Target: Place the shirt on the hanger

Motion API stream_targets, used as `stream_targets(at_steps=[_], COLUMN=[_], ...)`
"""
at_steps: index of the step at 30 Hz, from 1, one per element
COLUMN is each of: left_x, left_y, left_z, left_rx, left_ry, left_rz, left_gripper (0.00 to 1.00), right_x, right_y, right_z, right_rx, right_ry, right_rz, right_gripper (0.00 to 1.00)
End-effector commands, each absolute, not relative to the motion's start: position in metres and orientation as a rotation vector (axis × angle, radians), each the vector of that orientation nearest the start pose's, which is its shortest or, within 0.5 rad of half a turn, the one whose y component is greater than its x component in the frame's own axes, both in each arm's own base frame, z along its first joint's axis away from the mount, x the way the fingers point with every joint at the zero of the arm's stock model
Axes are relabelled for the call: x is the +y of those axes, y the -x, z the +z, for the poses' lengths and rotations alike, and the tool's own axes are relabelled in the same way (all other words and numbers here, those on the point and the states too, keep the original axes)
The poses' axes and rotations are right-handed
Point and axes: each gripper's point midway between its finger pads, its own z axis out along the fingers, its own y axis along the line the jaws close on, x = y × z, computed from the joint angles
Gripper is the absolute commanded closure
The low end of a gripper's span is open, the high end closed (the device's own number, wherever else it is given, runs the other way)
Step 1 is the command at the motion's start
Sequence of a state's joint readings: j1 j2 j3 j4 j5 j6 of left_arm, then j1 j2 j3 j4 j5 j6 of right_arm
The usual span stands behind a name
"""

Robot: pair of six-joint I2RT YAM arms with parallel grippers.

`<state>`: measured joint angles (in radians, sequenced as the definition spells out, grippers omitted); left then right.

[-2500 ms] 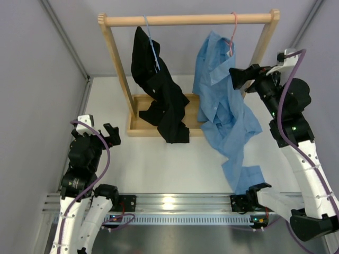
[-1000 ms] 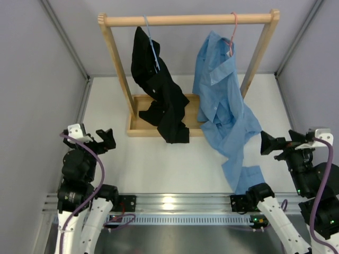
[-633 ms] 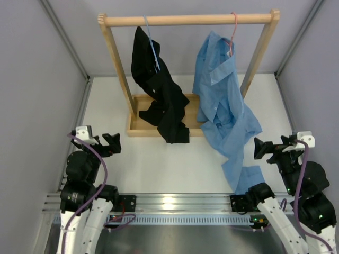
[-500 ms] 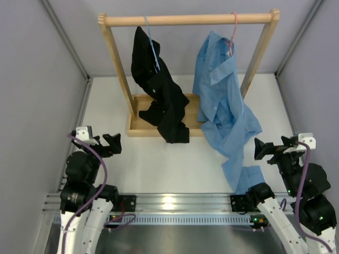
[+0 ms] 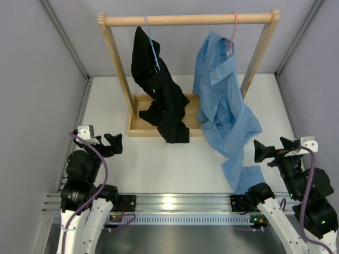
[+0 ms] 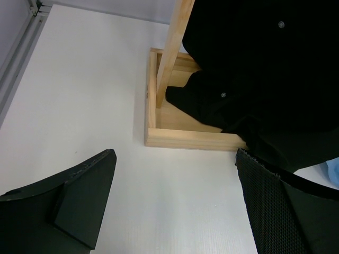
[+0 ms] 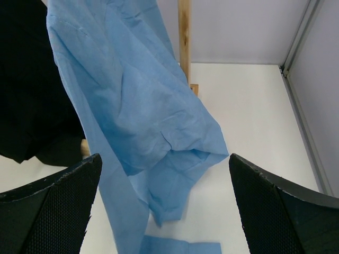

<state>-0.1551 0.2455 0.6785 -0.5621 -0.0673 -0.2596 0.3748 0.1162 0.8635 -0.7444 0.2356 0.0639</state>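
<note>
The light blue shirt [image 5: 220,100] hangs on the pink hanger [image 5: 233,33], whose hook is over the wooden rail [image 5: 188,20]. Its lower part trails down onto the table toward the front [image 5: 246,177]. It fills the upper left of the right wrist view [image 7: 137,106]. My right gripper [image 5: 273,148] is open and empty, low at the right, apart from the shirt. My left gripper [image 5: 108,143] is open and empty at the front left, facing the rack's base [image 6: 185,138].
A black shirt [image 5: 159,95] hangs on a thin light-blue hanger [image 5: 152,45] at the rail's left, also in the left wrist view [image 6: 265,79]. The wooden rack has two uprights [image 5: 117,69] and a tray base [image 5: 139,129]. Grey walls close in both sides.
My right arm has drawn back from beside the hanging shirt to low at the front right. My left gripper has shifted slightly. The shirt and hanger have not moved.
</note>
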Motion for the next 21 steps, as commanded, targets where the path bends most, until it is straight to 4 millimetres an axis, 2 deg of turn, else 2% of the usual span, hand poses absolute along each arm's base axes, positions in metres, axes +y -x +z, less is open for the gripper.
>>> stream_targets(at_steps=[1,21], left_x=[-0.0319,-0.0321], left_y=[-0.2051,-0.2052], left_z=[0.2648,0.2641], left_rx=[1.691,1.693], left_ry=[0.136,0.134], left_rz=[-0.26,-0.26], left_gripper=[0.02,0.02], right_x=[0.0145,0.0062], right_y=[-0.145,-0.153], right_z=[0.3228,0.3175], right_rx=[1.53,1.559], right_ry=[0.036,-0.015], right_rz=[0.175,0.122], right_gripper=[0.0,0.0])
